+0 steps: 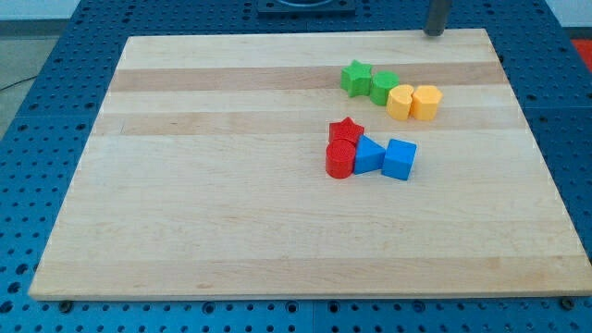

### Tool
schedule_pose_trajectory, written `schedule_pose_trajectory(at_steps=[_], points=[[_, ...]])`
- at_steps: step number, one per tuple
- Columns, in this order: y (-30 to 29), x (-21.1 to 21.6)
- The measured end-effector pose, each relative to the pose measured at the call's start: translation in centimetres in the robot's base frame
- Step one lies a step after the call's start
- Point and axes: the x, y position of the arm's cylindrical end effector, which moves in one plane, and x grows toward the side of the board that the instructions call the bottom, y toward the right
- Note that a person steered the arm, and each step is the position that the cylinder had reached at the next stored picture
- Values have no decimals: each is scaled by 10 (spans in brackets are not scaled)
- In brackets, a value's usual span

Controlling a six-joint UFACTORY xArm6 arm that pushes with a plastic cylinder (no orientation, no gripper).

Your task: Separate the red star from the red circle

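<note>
The red star (345,130) sits near the board's middle, touching the red circle (340,158) just below it. A blue triangle-like block (369,154) touches the red circle's right side, and a blue cube (400,159) stands to its right. My tip (435,32) is at the view's top edge, far above and to the right of the red blocks, beyond the yellow blocks.
A green star (355,78) and a green block (384,86) stand in a row with two yellow blocks (400,101) (426,102) at the upper right. The wooden board (231,213) lies on a blue perforated table.
</note>
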Motion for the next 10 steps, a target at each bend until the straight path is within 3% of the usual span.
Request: schedule_pose_trajectory(at_steps=[5,6,10], points=[[37,159],[38,209],[-129,225]])
